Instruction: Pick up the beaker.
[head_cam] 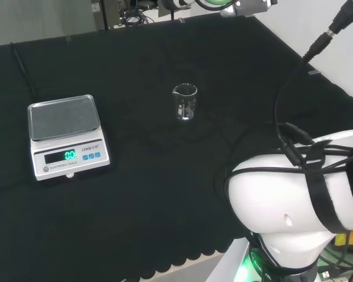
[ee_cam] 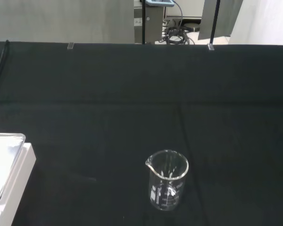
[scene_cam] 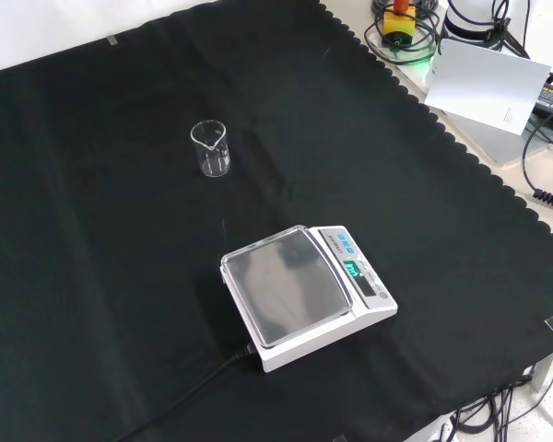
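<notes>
Working across the head view from the left, I see the scale (head_cam: pixel 66 136) first, standing on the black cloth (head_cam: pixel 153 194) with its display lit and its pan bare. To its right and a little farther off stands the beaker (head_cam: pixel 185 102), upright, clear and, as far as I can tell, empty, well apart from the scale. Farther right again is the arm's white link (head_cam: pixel 294 205), wrapped in black cables.

In the front view the beaker (scene_cam: pixel 211 148) stands far and to the left, the scale (scene_cam: pixel 304 293) nearer and to its right, with bare cloth between them. A dark cable runs off from the scale's near left corner.

The wrist camera looks across the cloth at the beaker (ee_cam: pixel 166 180) from some way back, its spout turned to one side, with an edge of the scale (ee_cam: pixel 9 179) at the frame's side.

I cannot tell whether the hand's fingers are open or closed.

My judgement is that the task is at its very beginning: the beaker rests on the cloth, untouched. The whole approach, the grasp and the lift are left to do.
</notes>
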{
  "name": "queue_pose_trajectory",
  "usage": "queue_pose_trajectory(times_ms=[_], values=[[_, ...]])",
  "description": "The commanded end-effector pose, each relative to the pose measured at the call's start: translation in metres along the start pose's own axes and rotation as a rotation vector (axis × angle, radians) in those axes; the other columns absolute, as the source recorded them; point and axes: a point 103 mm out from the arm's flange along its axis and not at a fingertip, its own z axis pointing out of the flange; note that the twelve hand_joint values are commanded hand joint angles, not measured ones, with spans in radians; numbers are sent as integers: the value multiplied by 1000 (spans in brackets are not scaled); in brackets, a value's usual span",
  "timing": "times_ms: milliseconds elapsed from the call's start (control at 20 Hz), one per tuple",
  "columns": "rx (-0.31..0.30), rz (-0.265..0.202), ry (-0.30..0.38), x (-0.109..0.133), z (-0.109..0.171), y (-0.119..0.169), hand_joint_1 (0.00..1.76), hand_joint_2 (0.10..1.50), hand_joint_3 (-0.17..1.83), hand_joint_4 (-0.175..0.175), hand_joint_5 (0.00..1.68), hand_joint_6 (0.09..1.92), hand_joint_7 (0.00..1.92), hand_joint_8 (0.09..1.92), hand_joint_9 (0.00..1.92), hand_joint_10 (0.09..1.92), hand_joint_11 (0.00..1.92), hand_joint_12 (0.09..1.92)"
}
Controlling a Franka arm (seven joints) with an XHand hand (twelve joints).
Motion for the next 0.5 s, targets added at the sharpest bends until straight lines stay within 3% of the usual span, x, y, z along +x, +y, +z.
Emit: queue_pose_trajectory(times_ms=[50,500], values=[[-3,-4,15,-7,31,37,511,647,318,41,31,87,0,452,151,777,0,1513],[86,6,27,-25,96,98,514,667,269,46,0,87,0,255,94,781,0,1468]])
